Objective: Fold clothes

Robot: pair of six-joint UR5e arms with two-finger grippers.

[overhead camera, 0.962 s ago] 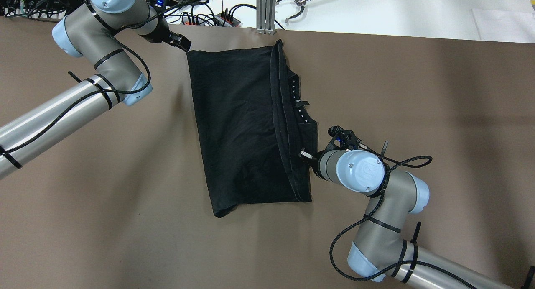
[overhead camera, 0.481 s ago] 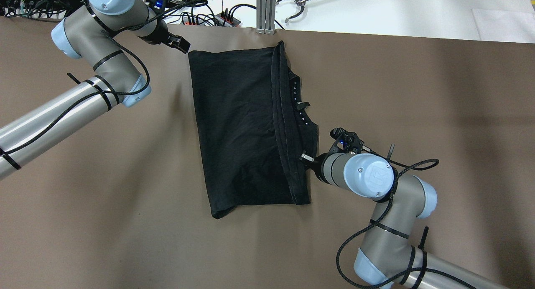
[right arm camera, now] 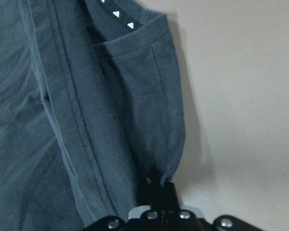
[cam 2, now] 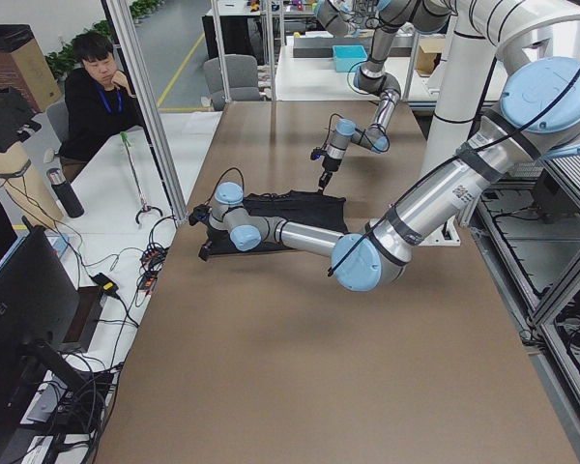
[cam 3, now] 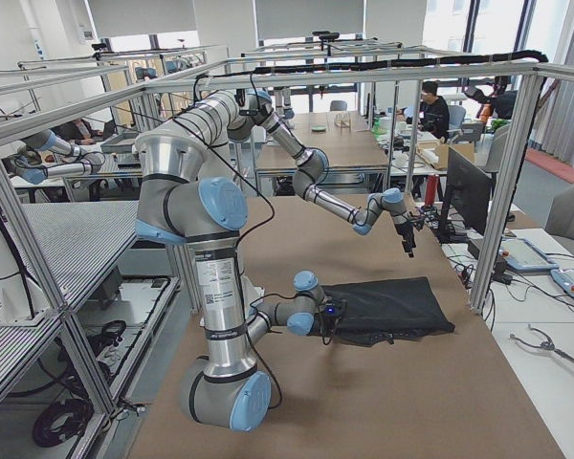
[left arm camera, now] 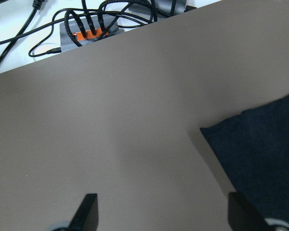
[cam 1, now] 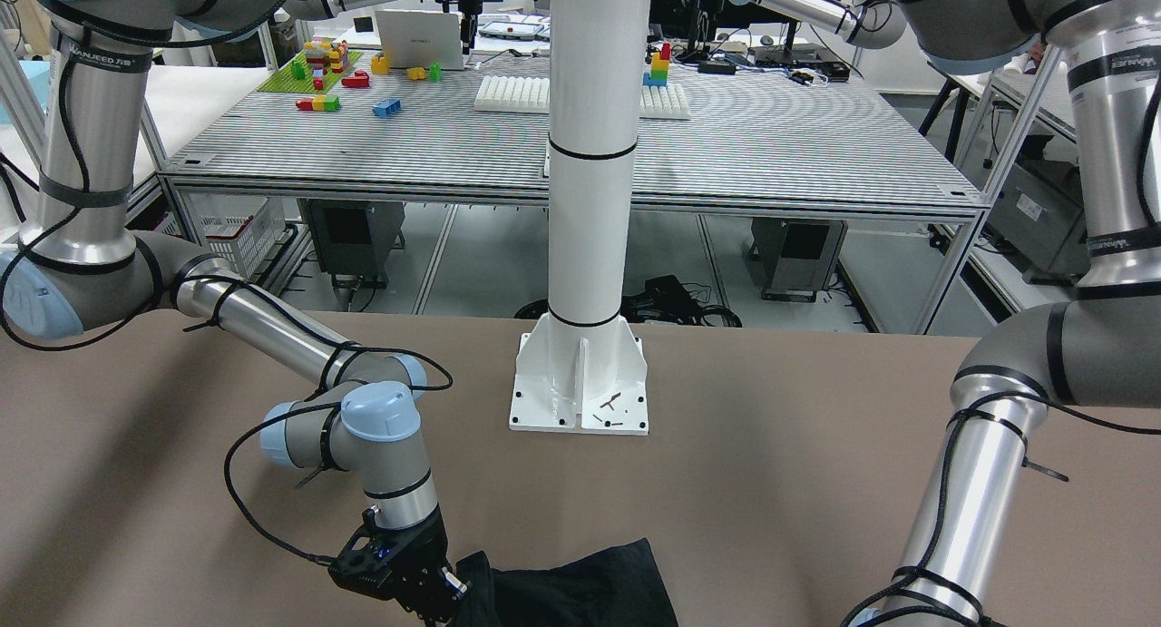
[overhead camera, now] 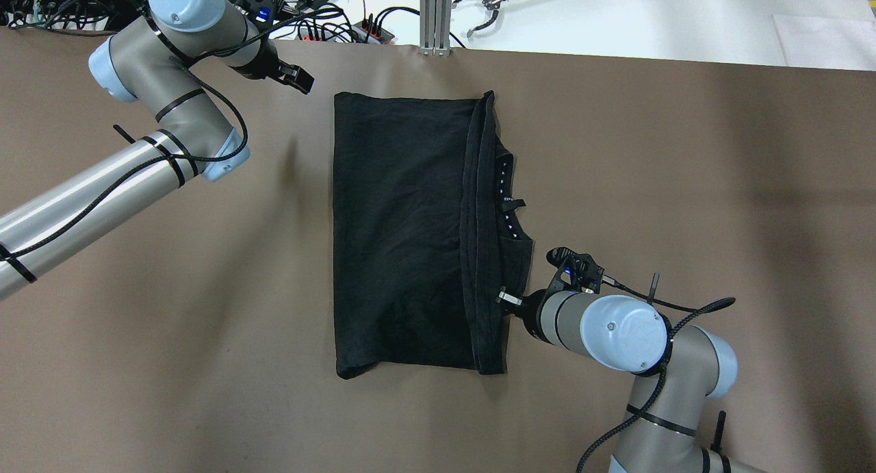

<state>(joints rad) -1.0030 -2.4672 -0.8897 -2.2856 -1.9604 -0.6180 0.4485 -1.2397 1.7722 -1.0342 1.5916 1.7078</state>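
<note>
The clothes are one black garment (overhead camera: pixel 400 233), folded into a tall rectangle in the middle of the brown table (overhead camera: pixel 684 185). A neckband with small white marks (overhead camera: pixel 505 189) shows along its right side. My right gripper (overhead camera: pixel 501 296) is shut on the garment's right edge near the front; in the right wrist view the fabric (right arm camera: pixel 86 120) is pinched in the gripper (right arm camera: pixel 156 185). My left gripper (overhead camera: pixel 301 83) hovers open beyond the far left corner, a short gap from it. In the left wrist view that corner (left arm camera: pixel 260 154) lies to the right of the empty gripper (left arm camera: pixel 164 211).
Cables and a power strip (overhead camera: pixel 328 21) lie past the table's far edge beside an aluminium post (overhead camera: pixel 436 14). A white bench with a grabber tool (overhead camera: pixel 493 7) is behind. The robot's white pedestal (cam 1: pixel 580 382) stands at the near side. A person (cam 2: pixel 92 92) sits beyond the far edge.
The right gripper has dragged the garment right and toward the robot, and it now lies straighter. Its far left corner has slid away from the left gripper, which stayed almost in place.
</note>
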